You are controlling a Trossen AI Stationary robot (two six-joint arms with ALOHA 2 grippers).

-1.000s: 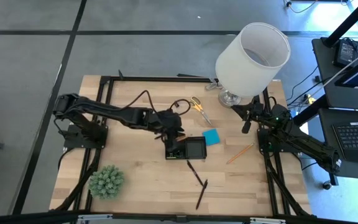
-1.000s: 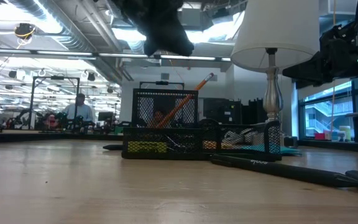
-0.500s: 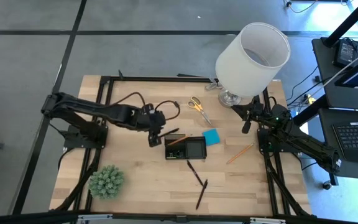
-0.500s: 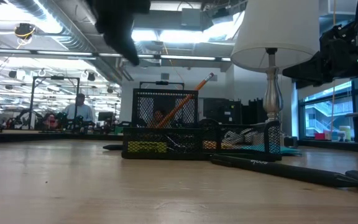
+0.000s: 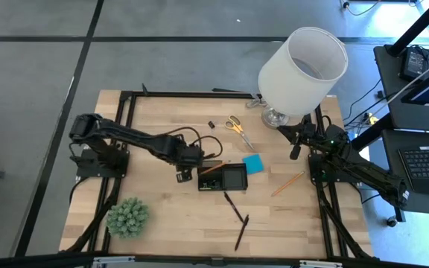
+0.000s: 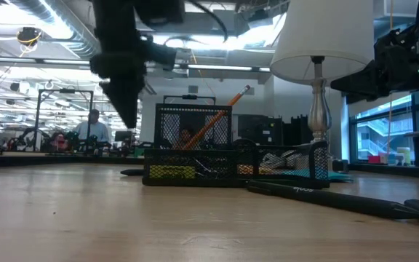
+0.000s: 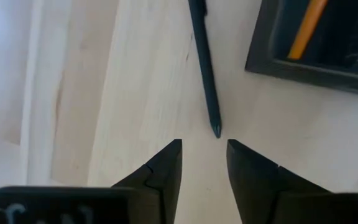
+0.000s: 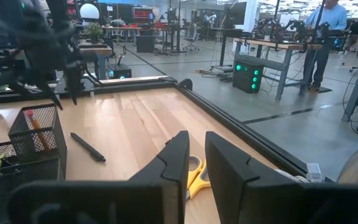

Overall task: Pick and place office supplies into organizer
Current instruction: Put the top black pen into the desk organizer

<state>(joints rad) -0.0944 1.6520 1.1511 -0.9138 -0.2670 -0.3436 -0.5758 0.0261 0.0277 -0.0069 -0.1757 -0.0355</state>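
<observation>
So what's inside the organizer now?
An orange pencil leans in the organizer's tall compartment; something yellow shows low through the mesh. The rest stays hidden behind mesh.

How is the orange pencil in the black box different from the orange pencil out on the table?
The pencil in the organizer leans tilted inside the organizer; the pencil on the table lies flat on the bare wood. The first sits beside the left gripper; the second lies nearer the right arm. Both are orange and untouched.
</observation>
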